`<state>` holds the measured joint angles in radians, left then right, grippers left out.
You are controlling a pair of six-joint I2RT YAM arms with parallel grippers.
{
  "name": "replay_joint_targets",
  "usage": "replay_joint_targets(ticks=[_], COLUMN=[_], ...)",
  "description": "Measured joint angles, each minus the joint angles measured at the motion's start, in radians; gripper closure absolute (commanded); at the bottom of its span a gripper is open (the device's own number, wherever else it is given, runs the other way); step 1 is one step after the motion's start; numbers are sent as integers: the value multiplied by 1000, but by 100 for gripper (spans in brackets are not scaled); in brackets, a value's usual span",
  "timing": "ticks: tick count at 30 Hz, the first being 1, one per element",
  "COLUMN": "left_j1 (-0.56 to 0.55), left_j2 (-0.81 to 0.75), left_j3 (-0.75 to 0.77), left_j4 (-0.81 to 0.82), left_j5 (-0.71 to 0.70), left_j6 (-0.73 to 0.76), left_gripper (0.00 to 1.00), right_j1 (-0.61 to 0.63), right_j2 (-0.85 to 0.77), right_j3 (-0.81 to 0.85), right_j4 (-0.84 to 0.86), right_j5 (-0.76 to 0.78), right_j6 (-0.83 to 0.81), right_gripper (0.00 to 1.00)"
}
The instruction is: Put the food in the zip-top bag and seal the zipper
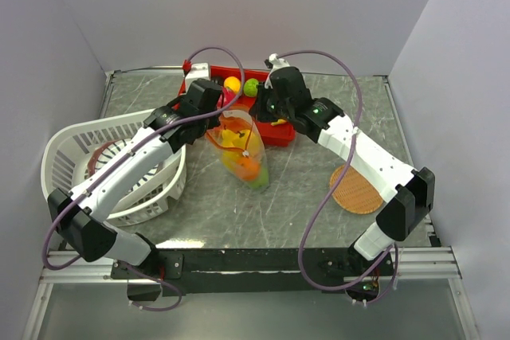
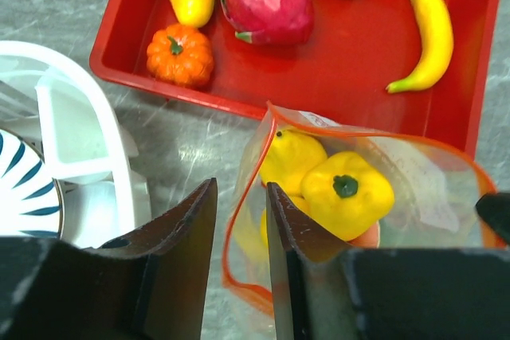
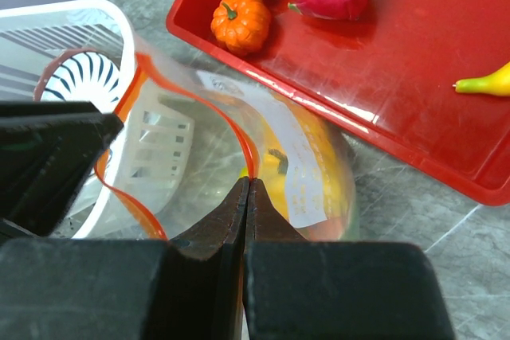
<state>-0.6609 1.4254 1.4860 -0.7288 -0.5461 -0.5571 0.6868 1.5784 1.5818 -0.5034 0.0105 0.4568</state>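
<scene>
between the two pairs of jaws stands the zip-top bag (image 1: pixel 243 149), mouth up and gaping, on the surface (image 1: pixel 215 212). the right jaws are pressed together, pinching the zipper (image 3: pixel 236 127) right at their tips. the left jaws are narrowly spread, with the same strip running through their gap but not visibly clamped. yellow pieces of food (image 2: pixel 347 193) sit inside, just right of the left tips. ahead of both tips lies the red tray (image 2: pixel 358 85), holding a banana (image 2: pixel 426 33), a small pumpkin (image 2: pixel 180 55) and a pink fruit (image 2: pixel 267 1). i judge the zipper's long axis runs from one pair to the other. the left pair looks freer to fetch more. a white panel (image 3: pixel 291 165) on the bag shows no readable writing.
</scene>
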Motion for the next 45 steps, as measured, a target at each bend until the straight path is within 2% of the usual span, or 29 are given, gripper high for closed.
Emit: replay_joint_targets(ticks=[19,30,36,45], left_j1=[-17,-24,-24,-11], left_j2=[-2,-142,-160,-260], left_j3=[-64,-132,-172,-227], left_j4=[-106,-106,-99,-31], left_j5=[51,182,201,187], left_j6=[-24,-68,-89,-166], left_gripper=[77,87,99,99], right_j1=[-29,-44,-59,-85], right_j2=[34,44,44,44], right_j3=[43,43,43,29], right_j4=[-21,-21,-22,-19], right_j5=[20,24,23,-27], right_j6=[-13,-13,-13,-9], right_gripper=[100,100,100,100])
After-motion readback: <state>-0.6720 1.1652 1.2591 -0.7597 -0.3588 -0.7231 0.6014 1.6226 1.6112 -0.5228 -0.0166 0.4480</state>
